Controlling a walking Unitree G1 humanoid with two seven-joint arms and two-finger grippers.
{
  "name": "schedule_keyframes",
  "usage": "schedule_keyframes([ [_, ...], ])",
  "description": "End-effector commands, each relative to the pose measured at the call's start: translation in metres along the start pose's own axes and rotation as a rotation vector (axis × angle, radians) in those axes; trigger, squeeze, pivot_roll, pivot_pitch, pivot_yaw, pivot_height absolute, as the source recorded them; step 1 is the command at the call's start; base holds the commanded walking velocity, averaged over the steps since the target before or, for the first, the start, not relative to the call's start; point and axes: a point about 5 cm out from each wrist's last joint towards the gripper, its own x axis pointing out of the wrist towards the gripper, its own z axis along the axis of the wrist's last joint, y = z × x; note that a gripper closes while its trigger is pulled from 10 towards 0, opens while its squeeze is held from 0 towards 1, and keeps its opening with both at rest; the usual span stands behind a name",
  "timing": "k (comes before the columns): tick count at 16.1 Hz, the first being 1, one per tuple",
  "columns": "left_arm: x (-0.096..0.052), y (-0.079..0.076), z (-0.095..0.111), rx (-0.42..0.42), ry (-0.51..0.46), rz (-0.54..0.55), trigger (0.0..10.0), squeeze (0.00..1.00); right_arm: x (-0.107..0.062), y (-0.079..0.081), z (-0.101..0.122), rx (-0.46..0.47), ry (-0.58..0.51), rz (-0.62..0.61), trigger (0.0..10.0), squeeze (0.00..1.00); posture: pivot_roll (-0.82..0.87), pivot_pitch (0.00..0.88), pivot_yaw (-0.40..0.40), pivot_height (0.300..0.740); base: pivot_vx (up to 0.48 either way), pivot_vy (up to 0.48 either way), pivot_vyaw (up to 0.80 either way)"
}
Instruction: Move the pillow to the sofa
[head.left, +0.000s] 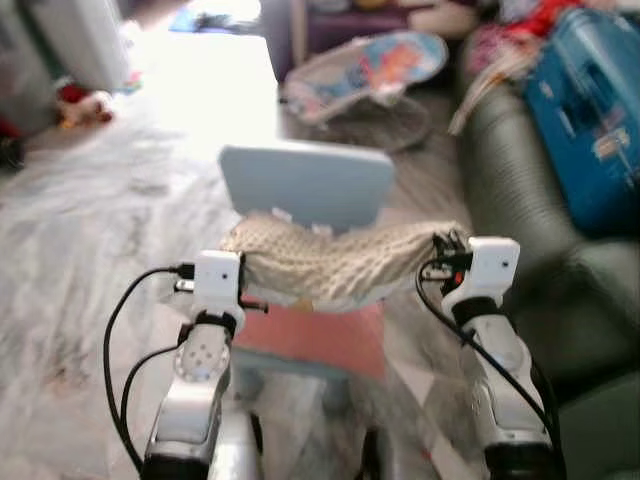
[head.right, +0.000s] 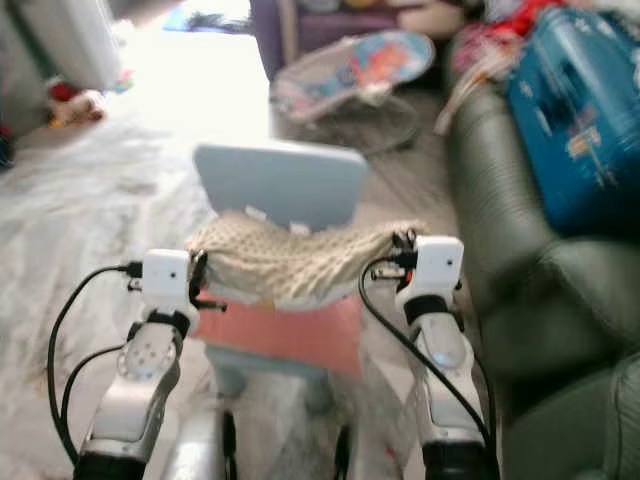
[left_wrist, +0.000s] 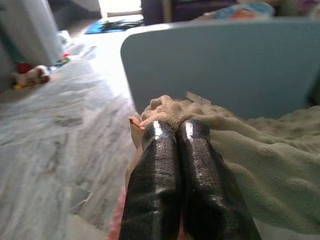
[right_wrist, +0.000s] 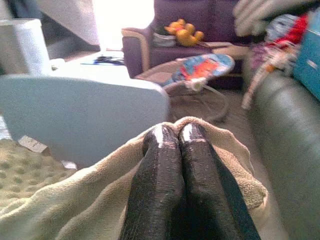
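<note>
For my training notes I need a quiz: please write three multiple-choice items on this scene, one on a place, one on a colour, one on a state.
1. On which side of the robot is the sofa?
A. left
B. right
C. behind the chair

2. What colour is the chair's back?
A. light blue
B. yellow
C. black

3. How is the pillow held?
A. by the left gripper alone
B. by both grippers
C. by no gripper

Answers: 1 B, the dark green sofa lies on its right. 2 A, the panel is pale blue. 3 B, the right gripper also has its fingers shut on an end.
</note>
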Motion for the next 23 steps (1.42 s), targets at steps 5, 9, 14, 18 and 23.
schedule_keyframes([
  [5,0.001,-0.002,-0.008,0.049,0.028,-0.002,10.0,0.00,0.006,0.000,0.008,-0.003,-0.028,0.002,10.0,0.00,-0.01,0.000,-0.002,0.740,0.000,0.000,0.00],
  [9,0.002,-0.001,-0.012,0.046,0.052,-0.008,10.0,0.00,0.004,-0.002,0.006,-0.007,-0.014,-0.005,10.0,0.00,-0.02,0.000,-0.002,0.740,0.000,0.000,0.00],
  [14,0.001,-0.004,-0.018,-0.047,0.085,-0.021,10.0,0.00,0.000,-0.002,0.000,-0.008,0.006,-0.020,10.0,0.00,-0.02,0.000,-0.006,0.740,0.000,0.000,0.00],
  [18,0.002,-0.004,-0.015,-0.009,0.063,-0.034,10.0,0.00,0.002,0.003,0.002,-0.005,-0.009,0.017,10.0,0.00,-0.01,0.000,-0.005,0.740,0.000,0.000,0.80],
  [23,0.002,-0.006,-0.013,0.006,0.044,-0.050,10.0,0.00,0.002,0.001,0.001,0.016,-0.007,0.017,10.0,0.00,-0.02,0.000,-0.005,0.740,0.000,0.000,0.41],
])
